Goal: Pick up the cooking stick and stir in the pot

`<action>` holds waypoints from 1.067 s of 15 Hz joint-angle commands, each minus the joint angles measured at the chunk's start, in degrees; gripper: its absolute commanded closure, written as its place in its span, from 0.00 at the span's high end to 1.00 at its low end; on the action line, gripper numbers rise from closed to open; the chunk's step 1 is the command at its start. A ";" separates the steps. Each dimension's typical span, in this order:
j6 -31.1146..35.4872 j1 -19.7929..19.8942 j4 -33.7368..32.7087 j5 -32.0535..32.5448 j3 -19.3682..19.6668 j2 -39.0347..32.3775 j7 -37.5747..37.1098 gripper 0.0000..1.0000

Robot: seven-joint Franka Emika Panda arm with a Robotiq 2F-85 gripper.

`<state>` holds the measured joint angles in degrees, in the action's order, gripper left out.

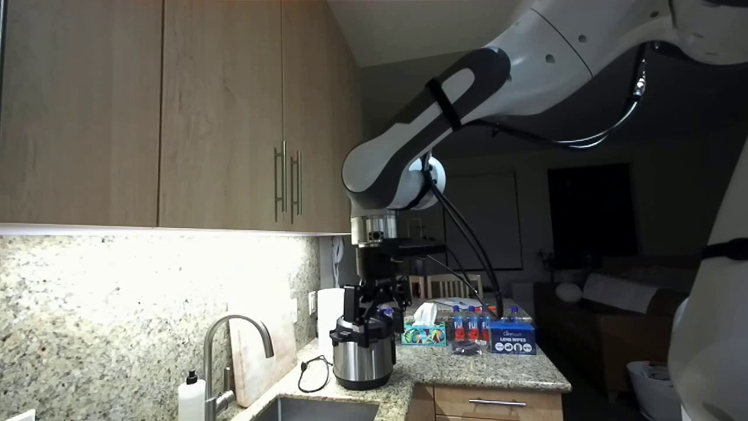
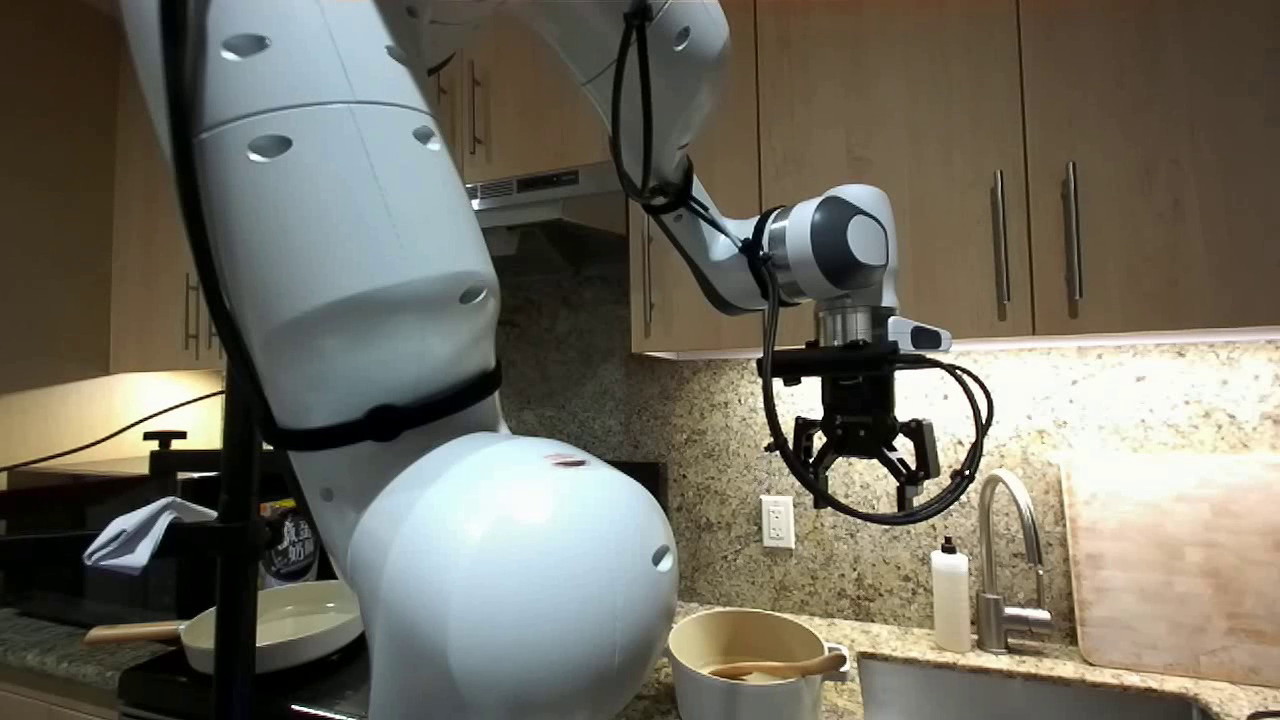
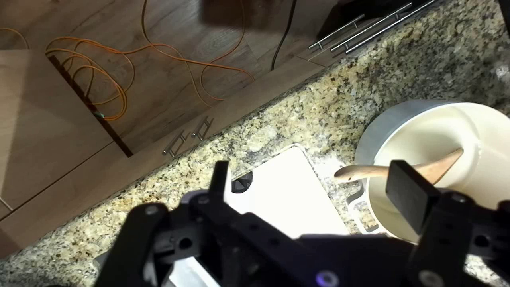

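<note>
speckled granite covers the backsplash point(image 1: 93, 345) and counter point(image 1: 485, 369) in an exterior view, where a round, brushed-metal cooker point(image 1: 362, 363) stands. in an exterior view, the black gripper point(image 2: 863, 495) hangs with its fingers spread; on the counter, a cream pot point(image 2: 735, 700) holds a smooth wooden cooking stick point(image 2: 788, 667). in the wrist view, the stick slants from the pot's glossy interior across its rim, near the bright sink point(image 3: 279, 187).

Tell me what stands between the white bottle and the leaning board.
In both exterior views, the faucet stands between the white bottle and the leaning board.
</note>
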<state>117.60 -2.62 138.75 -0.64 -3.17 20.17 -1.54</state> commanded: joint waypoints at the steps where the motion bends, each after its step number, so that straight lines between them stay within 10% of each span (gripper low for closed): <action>1: -0.11 -0.07 -0.08 0.03 0.05 -0.01 -0.03 1.00; 16: 0.00 -0.67 -0.58 -0.49 -0.48 -0.58 -0.23 1.00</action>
<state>117.60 -2.64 138.75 -0.64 -3.21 20.17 -1.54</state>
